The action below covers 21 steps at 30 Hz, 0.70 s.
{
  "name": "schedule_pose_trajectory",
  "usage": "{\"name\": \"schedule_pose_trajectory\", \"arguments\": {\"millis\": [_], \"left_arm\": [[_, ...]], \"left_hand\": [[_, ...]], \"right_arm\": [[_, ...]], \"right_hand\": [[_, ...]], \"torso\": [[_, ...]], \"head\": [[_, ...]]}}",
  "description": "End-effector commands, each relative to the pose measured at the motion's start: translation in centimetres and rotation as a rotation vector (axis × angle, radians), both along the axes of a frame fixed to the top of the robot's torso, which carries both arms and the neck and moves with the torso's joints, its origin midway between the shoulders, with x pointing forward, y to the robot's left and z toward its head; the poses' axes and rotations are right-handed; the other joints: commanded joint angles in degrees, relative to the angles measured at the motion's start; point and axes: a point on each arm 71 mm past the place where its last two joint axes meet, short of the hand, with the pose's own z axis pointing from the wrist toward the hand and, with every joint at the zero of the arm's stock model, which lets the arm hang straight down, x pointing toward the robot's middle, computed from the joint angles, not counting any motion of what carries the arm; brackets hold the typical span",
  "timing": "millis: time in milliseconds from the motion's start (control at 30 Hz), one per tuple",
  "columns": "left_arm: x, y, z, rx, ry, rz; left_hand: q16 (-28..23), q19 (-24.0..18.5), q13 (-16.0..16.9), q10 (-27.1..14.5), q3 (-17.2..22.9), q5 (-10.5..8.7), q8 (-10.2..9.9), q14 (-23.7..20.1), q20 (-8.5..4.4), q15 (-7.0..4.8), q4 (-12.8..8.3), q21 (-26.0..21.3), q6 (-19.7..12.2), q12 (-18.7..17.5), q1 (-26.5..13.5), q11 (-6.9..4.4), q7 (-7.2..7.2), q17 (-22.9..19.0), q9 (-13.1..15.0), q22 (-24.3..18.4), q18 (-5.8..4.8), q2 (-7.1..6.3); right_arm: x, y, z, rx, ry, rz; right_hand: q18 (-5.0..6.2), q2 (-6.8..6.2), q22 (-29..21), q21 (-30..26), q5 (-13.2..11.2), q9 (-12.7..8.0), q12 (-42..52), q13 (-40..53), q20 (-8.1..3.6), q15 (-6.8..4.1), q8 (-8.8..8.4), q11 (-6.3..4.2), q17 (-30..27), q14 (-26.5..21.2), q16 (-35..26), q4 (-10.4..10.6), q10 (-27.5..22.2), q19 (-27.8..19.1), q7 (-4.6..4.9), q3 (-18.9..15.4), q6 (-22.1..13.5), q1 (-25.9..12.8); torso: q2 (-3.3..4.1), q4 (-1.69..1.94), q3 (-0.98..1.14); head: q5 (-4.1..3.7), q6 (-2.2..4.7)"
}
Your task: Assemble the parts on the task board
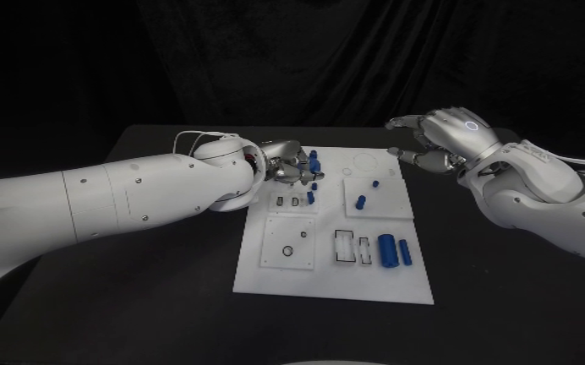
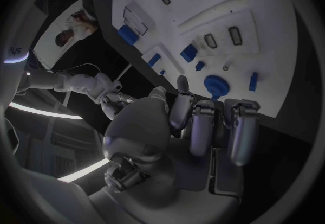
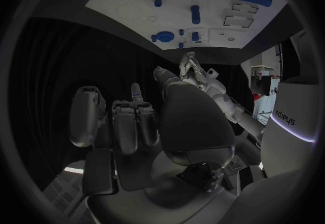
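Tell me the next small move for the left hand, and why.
Probably lower the left hand onto the blue parts at the task board's far left corner: it hovers just beside them, fingers apart and holding nothing.

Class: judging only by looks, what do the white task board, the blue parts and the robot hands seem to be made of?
White flat task board: probably matte plastic; even, dull white surface with shallow recesses.
Large blue cylinder part: likely smooth plastic; uniform colour, soft sheen.
Silver left robot hand and right robot hand: apparently metal or metallic-coated; grey with bright highlights.
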Motion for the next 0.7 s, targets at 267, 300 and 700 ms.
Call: {"name": "schedule_pose_trajectory", "arguments": {"millis": [267, 300, 700], "left_arm": [[-0.2, -0.5, -0.2, 0.221, -0.031, 0.088], [-0.2, -0.6, -0.2, 0.222, -0.032, 0.085], [-0.5, -1.4, -0.2, 0.234, -0.029, 0.069]], "left_hand": [[0.15, 4.01, 17.96, 7.51, 0.64, 0.13, 0.72, 6.06, -1.72, -1.81, -0.10, -0.20, 3.25, 15.07, -0.65, -3.28, -1.52, 15.06, 5.79, 12.63, -0.54, -0.62], [0.15, 4.06, 17.96, 7.51, 0.73, 0.12, 0.77, 6.06, -1.85, -1.92, -0.10, -0.19, 3.47, 15.07, -0.63, -3.40, -1.64, 15.06, 6.32, 12.68, -0.55, -0.69], [0.15, 3.85, 17.96, 7.51, 1.06, 0.09, 0.78, 6.06, -2.25, -2.30, -0.02, -0.36, 4.34, 15.07, -1.16, -3.78, -2.00, 15.06, 8.17, 12.38, -0.47, -0.57]], "right_arm": [[0.2, -0.1, 0.0, 0.000, 0.008, -0.028], [0.2, -0.1, 0.0, 0.000, 0.009, -0.028], [0.4, 0.1, -0.1, -0.003, 0.014, -0.032]], "right_hand": [[-0.15, 0.35, 10.59, -0.16, 0.16, -0.13, 0.15, 15.07, -0.46, -0.36, 0.28, -0.37, 15.09, 6.00, 0.17, 0.59, 6.17, -0.06, 0.15, -0.02, 0.84, -0.07], [-0.15, 0.36, 10.59, -0.17, 0.16, -0.14, 0.15, 15.07, -0.46, -0.36, 0.30, -0.36, 15.09, 6.00, 0.17, 0.63, 6.17, -0.06, 0.16, -0.02, 0.94, -0.07], [-0.15, 0.43, 10.58, -0.18, 0.16, -0.25, 0.15, 15.07, -0.46, -0.35, 0.39, -0.34, 15.09, 6.00, 0.17, 0.88, 6.17, -0.03, 0.19, -0.02, 1.57, -0.05]], "torso": [[-0.37, -1.00, 0.88], [-0.36, -1.09, 0.90], [-0.11, -1.53, 0.98]], "head": [[0.60, -2.90], [0.64, -3.21], [1.01, -4.83]]}}
